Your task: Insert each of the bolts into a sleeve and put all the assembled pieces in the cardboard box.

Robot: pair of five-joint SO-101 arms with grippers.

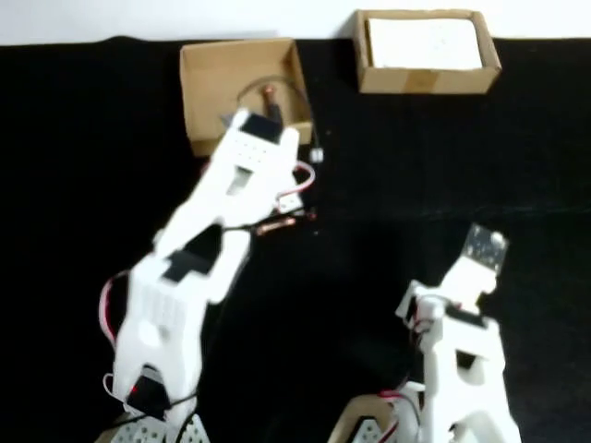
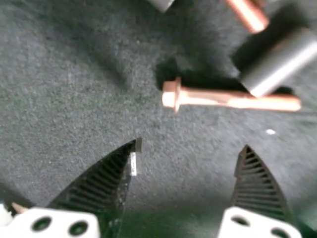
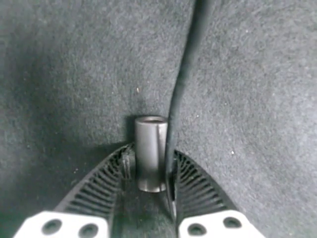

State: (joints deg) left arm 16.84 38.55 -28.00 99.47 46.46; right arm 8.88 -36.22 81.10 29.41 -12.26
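Observation:
On the black cloth, a copper bolt [image 2: 228, 99] lies on its side just beyond my open left gripper [image 2: 190, 148], with nothing between the fingers. A dark grey sleeve [image 2: 280, 62] rests against the bolt's shank. A second bolt [image 2: 247, 14] and a second sleeve [image 2: 161, 4] lie farther off. My right gripper [image 3: 148, 171] is shut on an upright dark sleeve [image 3: 150, 148]. From above, the left arm [image 1: 231, 185] stretches toward the open cardboard box [image 1: 208, 101], with a bolt [image 1: 277, 224] beside it. The right gripper [image 1: 485, 245] stands at the right.
A copper piece [image 1: 270, 92] sits inside the cardboard box. A second box [image 1: 427, 78] with white contents stands at the back right. A black cable [image 3: 183, 74] hangs above the cloth in front of the held sleeve. Loose wires [image 1: 309, 138] hang by the left arm.

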